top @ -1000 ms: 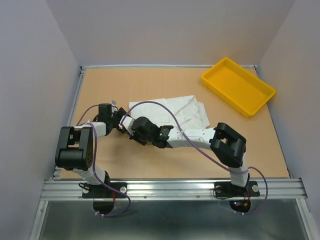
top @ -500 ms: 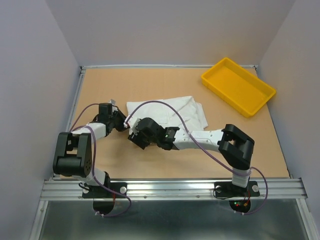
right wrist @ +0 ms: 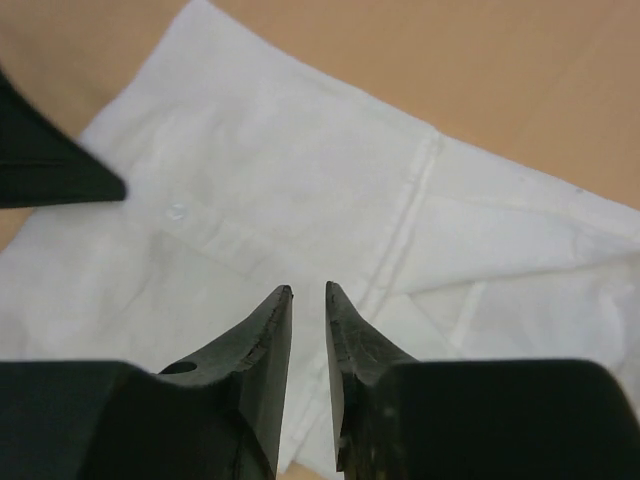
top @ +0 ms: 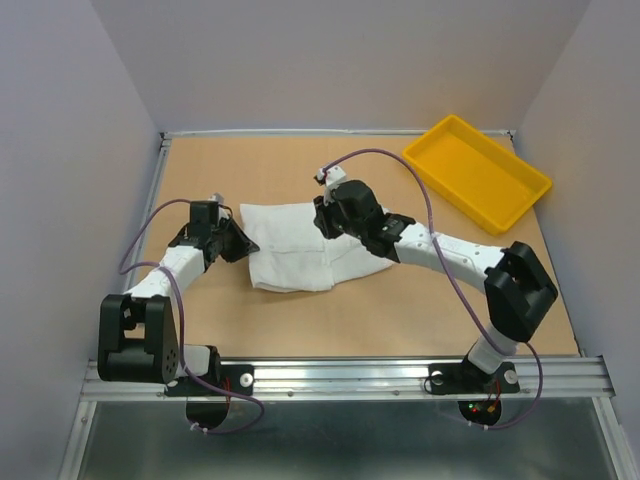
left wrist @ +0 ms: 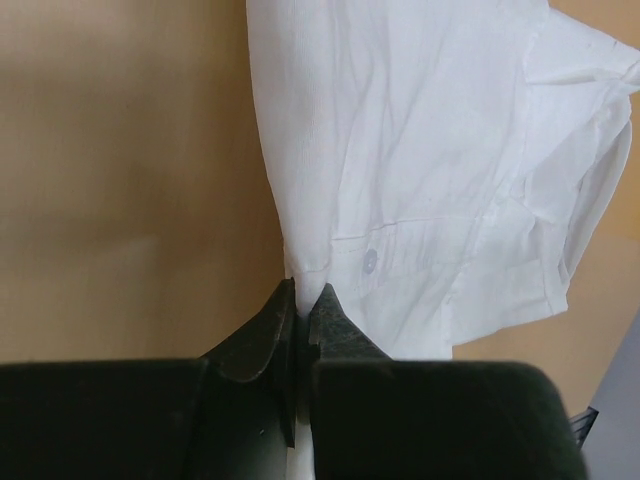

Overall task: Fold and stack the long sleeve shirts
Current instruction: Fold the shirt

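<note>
A white long sleeve shirt [top: 290,262] lies folded in the middle of the table, with a button and placket showing in the left wrist view [left wrist: 420,150]. My left gripper [top: 236,241] is at the shirt's left edge, shut on a pinch of its fabric [left wrist: 303,292]. My right gripper [top: 321,224] hovers over the shirt's back right part. Its jaws stand a narrow gap apart with nothing between them [right wrist: 308,292], and the shirt [right wrist: 300,170] lies below them.
A yellow tray [top: 478,172] sits at the back right corner, apart from the shirt. The left gripper's dark finger [right wrist: 50,165] shows at the left edge of the right wrist view. A raised rail runs along the table's edges.
My right arm swung from the shirt's front left up and back, and now hovers over the shirt. The shirt lies more to the left in a narrower fold. My left gripper shifted slightly up.
</note>
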`<state>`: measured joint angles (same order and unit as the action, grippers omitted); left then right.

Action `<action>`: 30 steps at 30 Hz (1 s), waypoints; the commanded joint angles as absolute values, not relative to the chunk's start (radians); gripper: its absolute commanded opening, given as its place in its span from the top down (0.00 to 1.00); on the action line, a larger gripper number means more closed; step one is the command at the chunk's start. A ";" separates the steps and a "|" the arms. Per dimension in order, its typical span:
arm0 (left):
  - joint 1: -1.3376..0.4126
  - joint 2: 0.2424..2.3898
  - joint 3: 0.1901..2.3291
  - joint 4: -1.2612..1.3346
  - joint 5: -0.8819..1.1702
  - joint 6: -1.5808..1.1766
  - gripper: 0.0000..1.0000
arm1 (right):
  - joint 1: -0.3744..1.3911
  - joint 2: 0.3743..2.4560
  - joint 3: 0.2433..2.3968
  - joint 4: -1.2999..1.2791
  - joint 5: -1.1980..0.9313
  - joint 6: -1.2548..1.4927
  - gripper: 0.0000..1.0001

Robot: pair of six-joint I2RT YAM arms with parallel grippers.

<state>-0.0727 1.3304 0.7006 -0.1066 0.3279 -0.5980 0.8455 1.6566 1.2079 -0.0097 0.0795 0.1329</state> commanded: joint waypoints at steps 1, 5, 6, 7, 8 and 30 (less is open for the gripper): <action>-0.075 1.281 0.753 -0.166 0.313 -0.560 1.00 | 0.790 1.738 1.206 0.021 0.015 0.207 0.76; -0.075 1.272 0.765 -0.184 0.311 -0.560 1.00 | 0.779 1.828 1.256 0.025 -0.021 0.236 0.80; -0.075 1.267 0.772 -0.193 0.308 -0.561 1.00 | 0.779 1.844 1.273 0.025 -0.029 0.239 0.81; -0.075 1.264 0.775 -0.198 0.307 -0.558 1.00 | 0.779 1.864 1.282 0.026 -0.035 0.245 0.82; -0.075 1.261 0.779 -0.202 0.304 -0.560 1.00 | 0.779 1.880 1.290 0.026 -0.041 0.247 0.83; -0.101 1.244 1.111 -0.462 0.360 -0.426 1.00 | 0.831 2.186 1.376 0.337 -0.379 0.587 0.85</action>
<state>-0.0872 1.2251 1.0412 -0.4339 0.3317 -0.4725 0.7998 2.1452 1.3170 0.2523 -0.3138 0.4763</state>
